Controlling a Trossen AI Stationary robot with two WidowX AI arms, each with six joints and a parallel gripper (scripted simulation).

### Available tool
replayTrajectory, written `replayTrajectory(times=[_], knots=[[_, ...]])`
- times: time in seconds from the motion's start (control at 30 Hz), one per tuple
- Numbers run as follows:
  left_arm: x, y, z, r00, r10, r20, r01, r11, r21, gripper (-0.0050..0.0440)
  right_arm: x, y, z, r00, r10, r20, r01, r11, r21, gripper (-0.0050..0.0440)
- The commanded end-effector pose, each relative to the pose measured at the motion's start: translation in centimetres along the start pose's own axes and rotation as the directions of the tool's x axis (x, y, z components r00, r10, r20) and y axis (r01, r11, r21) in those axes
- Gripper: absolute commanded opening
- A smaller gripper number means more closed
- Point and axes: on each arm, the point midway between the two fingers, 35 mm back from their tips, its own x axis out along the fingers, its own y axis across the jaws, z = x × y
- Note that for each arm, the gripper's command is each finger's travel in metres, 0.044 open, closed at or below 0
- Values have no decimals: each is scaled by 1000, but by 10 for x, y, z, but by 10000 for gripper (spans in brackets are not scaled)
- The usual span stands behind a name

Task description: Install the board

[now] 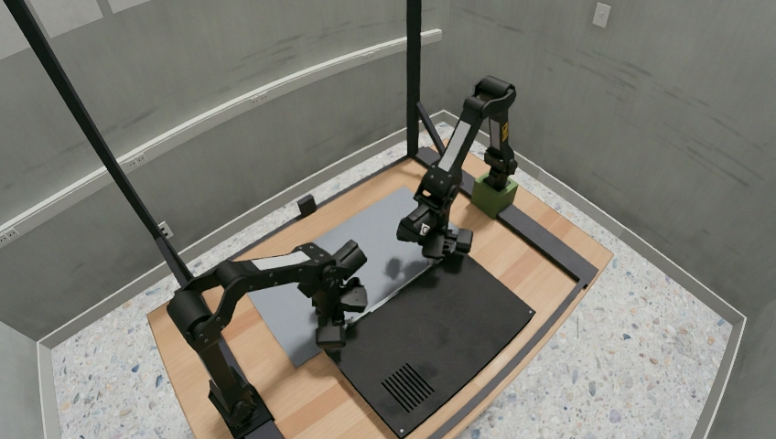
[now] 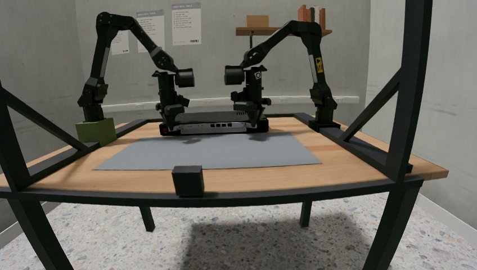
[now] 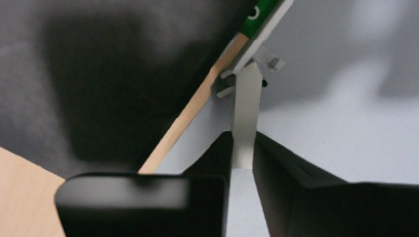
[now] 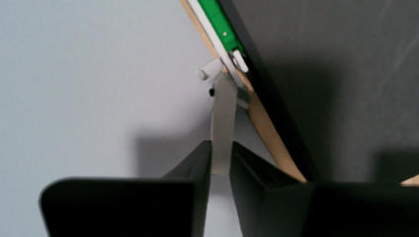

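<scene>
The black enclosure (image 1: 436,331) lies flat on the bench, its front facing the grey mat (image 1: 345,240). The board's silver panel (image 2: 214,127) shows in the front slot, and its green edge shows in the left wrist view (image 3: 257,15) and the right wrist view (image 4: 219,25). My left gripper (image 1: 443,247) (image 3: 240,139) is shut on the left lever (image 3: 245,114). My right gripper (image 1: 330,337) (image 4: 219,148) is shut on the right lever (image 4: 222,118). Both levers stand at a slant to the panel, between in line and straight out.
A green block (image 1: 493,196) carries the left arm's base at the bench's far side. A small black cube (image 2: 187,180) sits at the bench edge beyond the mat. Black frame posts stand at the bench corners. A vent grille (image 1: 407,387) marks the enclosure's top.
</scene>
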Motion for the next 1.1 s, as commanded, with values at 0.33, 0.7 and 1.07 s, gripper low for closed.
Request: replayTrajectory(times=[0.33, 0.7, 1.07], knots=[[-5, -3, 4, 1000, 0, 14, 1, 998, -71, 9, -7, 5, 3, 1000, 14, 15, -14, 1000, 17, 8], [-5, -10, 7, 1000, 2, 15, 2, 966, -257, 9, -7, 12, 5, 1000, 10, 19, -14, 972, 234, 8], [-5, -9, 6, 1000, 2, 12, 1, 964, -266, 9, -7, 17, 8, 1000, 9, 19, -16, 917, 399, 8]])
